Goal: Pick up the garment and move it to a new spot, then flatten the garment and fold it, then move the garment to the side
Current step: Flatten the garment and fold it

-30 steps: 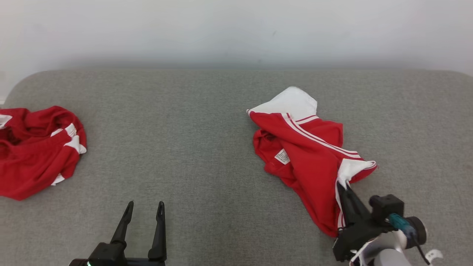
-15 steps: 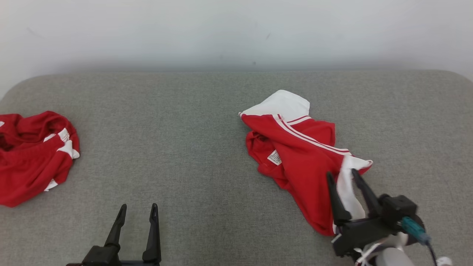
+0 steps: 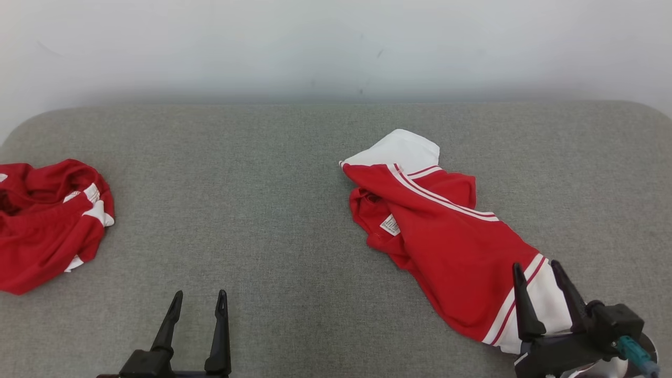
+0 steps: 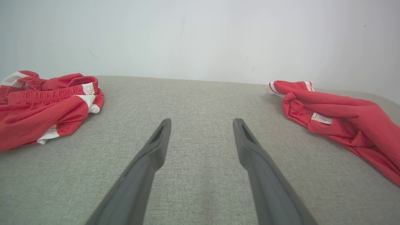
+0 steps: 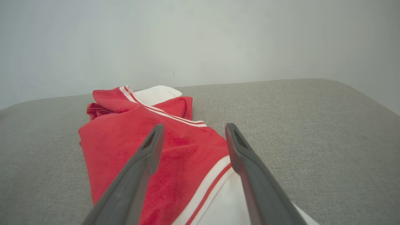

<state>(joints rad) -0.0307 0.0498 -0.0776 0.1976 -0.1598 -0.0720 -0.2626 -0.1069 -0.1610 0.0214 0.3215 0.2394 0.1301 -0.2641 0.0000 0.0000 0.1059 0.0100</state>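
The garment (image 3: 446, 236) is a red piece with white panels and stripes, lying crumpled and stretched toward the near right of the grey surface (image 3: 262, 210); it also appears in the right wrist view (image 5: 140, 147) and the left wrist view (image 4: 343, 115). My right gripper (image 3: 536, 270) is open, hovering over the garment's near white hem with nothing between its fingers (image 5: 147, 156). My left gripper (image 3: 199, 300) is open at the lower left, over bare surface, well apart from the garment.
A second red and white garment (image 3: 47, 220) lies bunched at the left edge of the surface, seen too in the left wrist view (image 4: 40, 103). A pale wall (image 3: 336, 47) stands behind. The surface's rounded corners show at both far sides.
My right gripper opened and let go of the garment's white corner, then drew back toward the near right. The released end now lies spread flat. The camera shifted slightly.
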